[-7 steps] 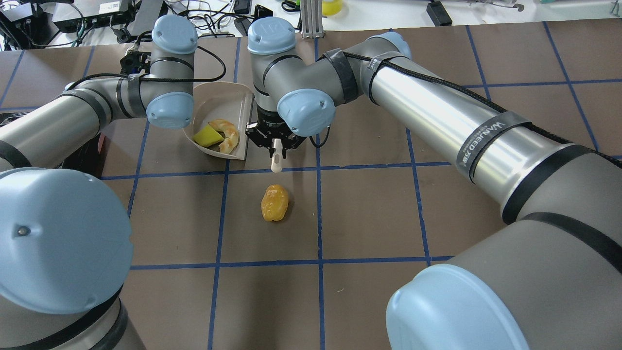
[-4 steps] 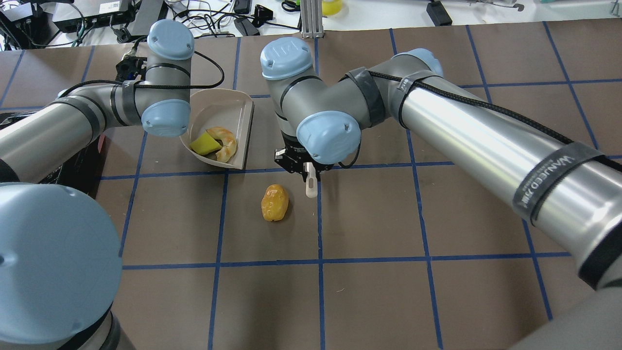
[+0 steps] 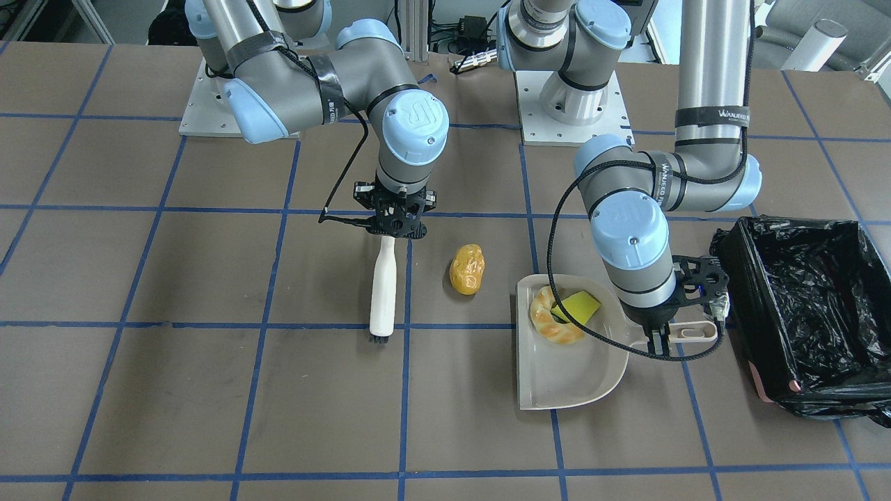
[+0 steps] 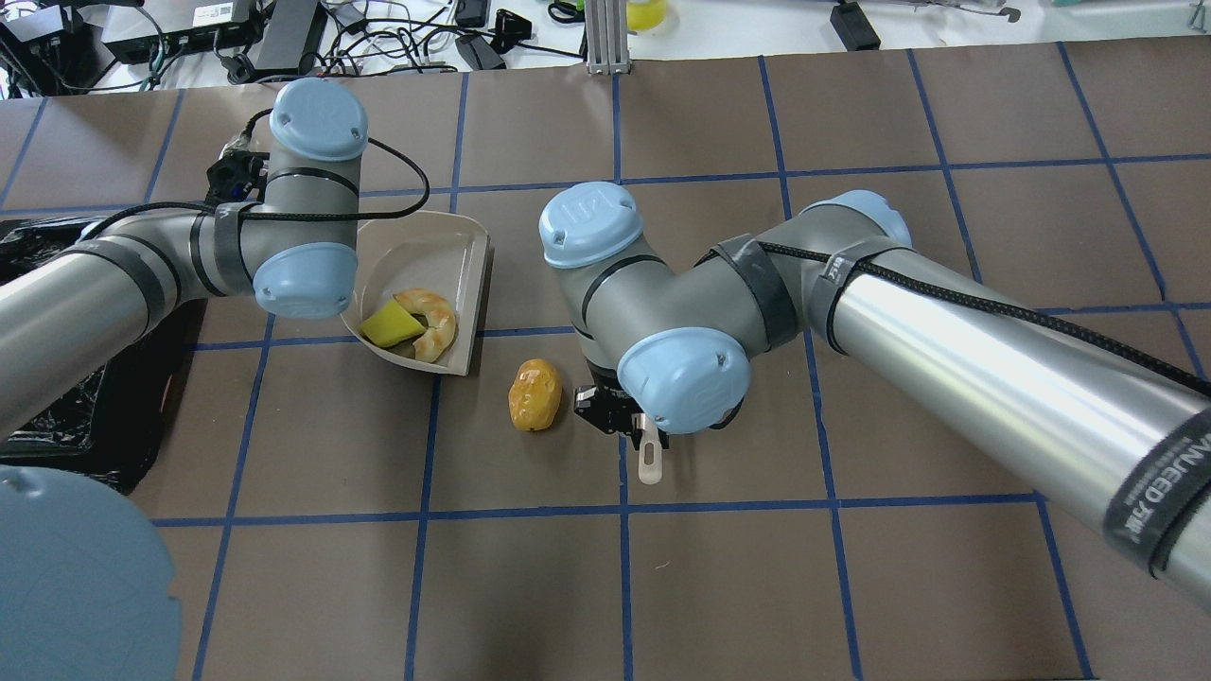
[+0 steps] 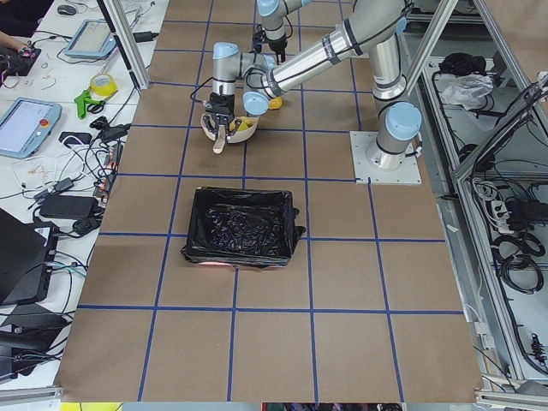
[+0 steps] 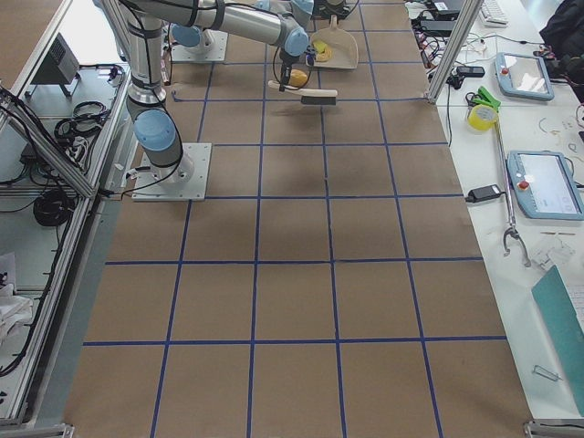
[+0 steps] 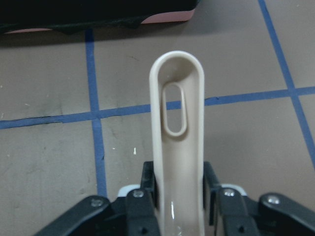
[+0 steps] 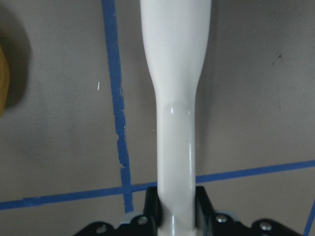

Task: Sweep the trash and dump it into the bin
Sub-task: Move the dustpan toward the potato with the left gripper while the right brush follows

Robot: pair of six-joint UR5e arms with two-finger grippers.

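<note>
Amber and glossy, the last loose trash lump (image 3: 467,268) lies on the bench (image 3: 209,390), in the front-facing view at 3 o'clock of the brush (image 3: 383,289), 10 o'clock of the dustpan (image 3: 564,376). It looks light, hard, likely to roll; push it broadside with bristles. Right hand (image 3: 390,233) clamps the brush handle, left hand (image 3: 661,341) the dustpan handle.
</note>
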